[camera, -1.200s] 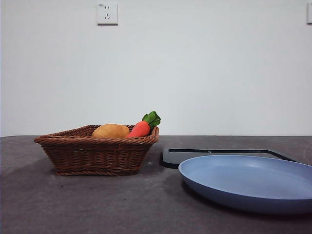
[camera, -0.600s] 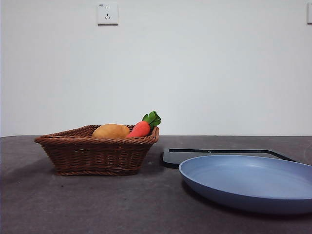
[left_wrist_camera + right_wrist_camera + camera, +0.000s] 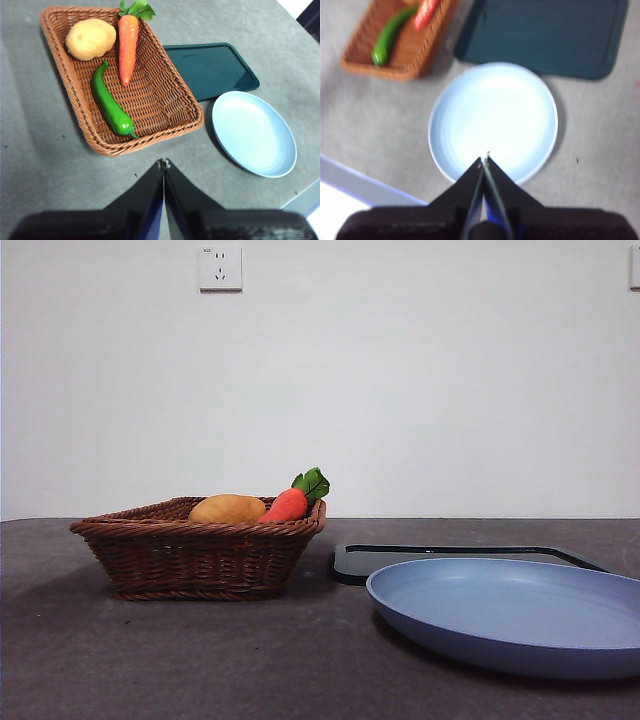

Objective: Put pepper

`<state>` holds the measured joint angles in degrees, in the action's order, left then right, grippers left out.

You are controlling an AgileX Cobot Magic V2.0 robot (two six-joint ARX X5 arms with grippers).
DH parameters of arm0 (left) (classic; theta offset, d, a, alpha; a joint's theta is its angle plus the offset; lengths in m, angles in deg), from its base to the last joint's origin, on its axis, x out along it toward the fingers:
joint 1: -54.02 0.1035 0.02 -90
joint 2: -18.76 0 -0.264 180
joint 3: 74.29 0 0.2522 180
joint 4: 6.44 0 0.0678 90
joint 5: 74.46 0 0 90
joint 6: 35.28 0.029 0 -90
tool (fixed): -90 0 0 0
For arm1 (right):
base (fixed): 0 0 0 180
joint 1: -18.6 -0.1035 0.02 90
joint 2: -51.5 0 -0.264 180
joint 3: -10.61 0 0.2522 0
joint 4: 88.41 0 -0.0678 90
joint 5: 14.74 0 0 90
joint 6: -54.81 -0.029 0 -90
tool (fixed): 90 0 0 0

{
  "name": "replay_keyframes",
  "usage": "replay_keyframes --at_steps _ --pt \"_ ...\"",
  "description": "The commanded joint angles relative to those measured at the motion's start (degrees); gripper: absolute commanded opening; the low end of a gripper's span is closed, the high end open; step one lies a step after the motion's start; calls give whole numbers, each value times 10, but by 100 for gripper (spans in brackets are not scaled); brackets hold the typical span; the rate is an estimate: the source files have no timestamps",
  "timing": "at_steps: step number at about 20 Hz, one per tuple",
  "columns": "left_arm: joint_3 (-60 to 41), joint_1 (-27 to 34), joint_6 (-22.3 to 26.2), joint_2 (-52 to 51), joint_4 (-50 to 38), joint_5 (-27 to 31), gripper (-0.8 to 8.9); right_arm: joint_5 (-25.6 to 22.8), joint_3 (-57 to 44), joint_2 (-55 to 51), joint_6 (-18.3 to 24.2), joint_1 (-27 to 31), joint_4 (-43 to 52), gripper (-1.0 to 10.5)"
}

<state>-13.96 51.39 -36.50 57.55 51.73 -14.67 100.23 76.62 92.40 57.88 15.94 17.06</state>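
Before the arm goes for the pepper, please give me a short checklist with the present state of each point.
1. Pepper lies in the wicker basket, nothing on top of it: ok.
2. Carrot and potato lie apart from it: ok.
3. Left gripper open for grasping: not ok, jaws shut.
4. Right gripper holds nothing, jaws shut: ok.
5. Blue plate free: ok.
6. Dark tray free: ok.

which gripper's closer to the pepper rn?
Left. The left gripper hangs above the table just outside the basket, near the pepper. The right gripper is over the blue plate, with the pepper farther off.
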Motion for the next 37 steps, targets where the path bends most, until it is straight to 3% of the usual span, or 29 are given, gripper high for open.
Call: replay_keyframes --at_steps 1,2,5,6,12,14,23,26,37 --pt "9 0 15 3 -1 -1 13 0 10 9 19 -2 4 23" --pt "9 0 14 3 -1 0 48 0 10 11 19 -2 5 55" --pt "9 0 13 3 -1 0 346 0 10 19 12 -2 5 267" --pt "9 0 13 3 -1 0 375 0 10 22 7 -2 5 309" --pt "9 0 12 3 -1 -1 375 -14 10 80 3 -2 16 308" --pt "9 0 12 3 -1 -1 375 -42 10 126 1 -2 29 308" --pt "9 0 12 3 -2 -1 375 -46 10 376 0 -9 124 296" --pt "9 0 12 3 -2 -1 375 -77 10 435 5 -13 151 296" --pt "9 0 12 3 -2 -1 375 -85 10 515 14 -25 185 234"
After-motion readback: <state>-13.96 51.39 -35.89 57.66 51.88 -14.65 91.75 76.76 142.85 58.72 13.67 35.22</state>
